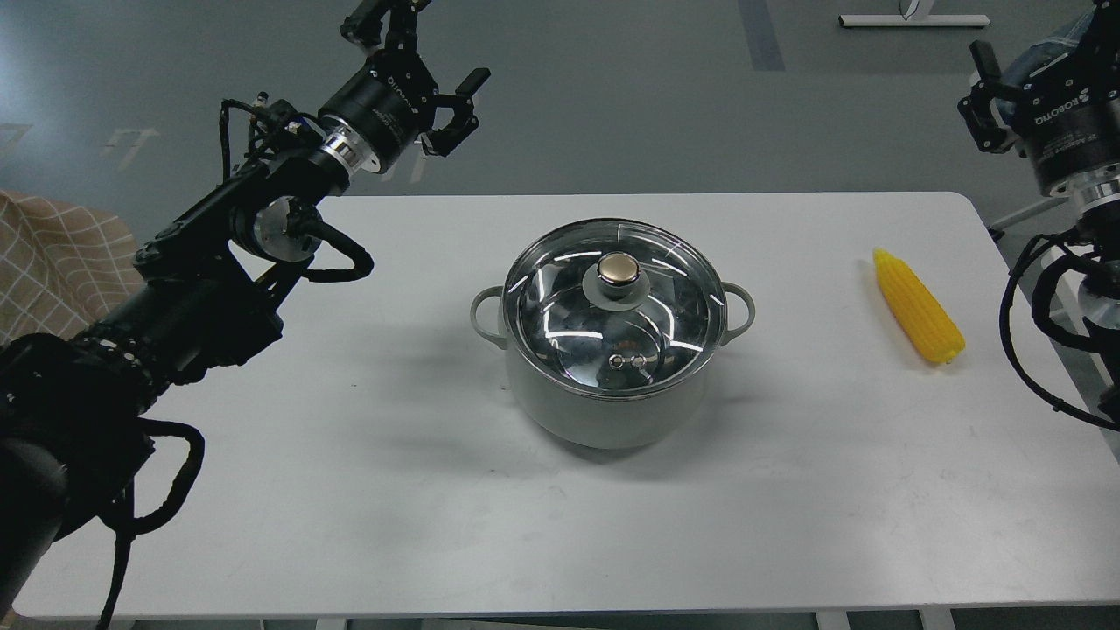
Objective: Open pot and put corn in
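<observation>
The pale grey-green pot [604, 411] stands at the middle of the white table [350, 490], shut by its glass lid [569, 324] with a gold knob [618, 269]. The yellow corn [919, 306] lies on the table to the right of the pot, its pointed end facing away from me. My left gripper [429, 48] hangs open above the table's far left corner, well away from the pot and holding nothing. My right gripper [1037, 52] is raised beyond the table's far right corner, past the corn; its fingers are spread and empty, and one is partly cut off by the frame.
A chair with checked beige fabric [52, 262] sits off the table's left edge. Grey floor lies beyond the far edge, with a white stand base [910, 17] at the top. My right arm's cables [1032, 350] hang beside the table's right edge.
</observation>
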Controlling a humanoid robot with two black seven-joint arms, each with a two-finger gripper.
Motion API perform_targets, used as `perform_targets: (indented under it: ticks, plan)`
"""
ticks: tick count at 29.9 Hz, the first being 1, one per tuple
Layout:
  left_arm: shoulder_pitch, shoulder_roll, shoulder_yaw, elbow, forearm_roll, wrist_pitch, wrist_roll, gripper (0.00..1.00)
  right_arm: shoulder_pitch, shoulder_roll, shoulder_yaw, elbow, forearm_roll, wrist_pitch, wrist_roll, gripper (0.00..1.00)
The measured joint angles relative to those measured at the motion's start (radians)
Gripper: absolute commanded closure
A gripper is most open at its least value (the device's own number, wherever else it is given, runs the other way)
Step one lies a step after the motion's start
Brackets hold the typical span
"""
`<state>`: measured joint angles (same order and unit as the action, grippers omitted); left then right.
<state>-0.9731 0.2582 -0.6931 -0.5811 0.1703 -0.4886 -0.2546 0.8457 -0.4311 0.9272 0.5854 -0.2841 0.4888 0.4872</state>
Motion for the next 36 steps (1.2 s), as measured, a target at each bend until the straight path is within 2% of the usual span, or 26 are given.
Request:
perform_targets:
  ticks: [10, 22, 28, 36]
  plan:
    - [0.015, -0.001, -0.004, 0.003, 0.001, 0.023, 0.007, 0.02, 0.01, 0.04, -0.002, -0.038, -0.003, 0.0, 0.002, 0.0]
    - [0.035, 0.021, -0.024, 0.017, -0.014, 0.0, -0.006, 0.02, 0.008, 0.037, -0.002, -0.041, 0.0, 0.0, 0.002, 0.0]
    - [0.028, 0.034, -0.02, 0.028, -0.009, 0.0, 0.013, 0.02, -0.001, 0.04, -0.01, -0.041, 0.0, 0.0, 0.001, 0.0]
    - [0.031, 0.033, -0.027, 0.041, -0.014, 0.052, -0.006, 0.02, 0.008, 0.041, -0.035, -0.051, -0.001, 0.0, -0.001, 0.0]
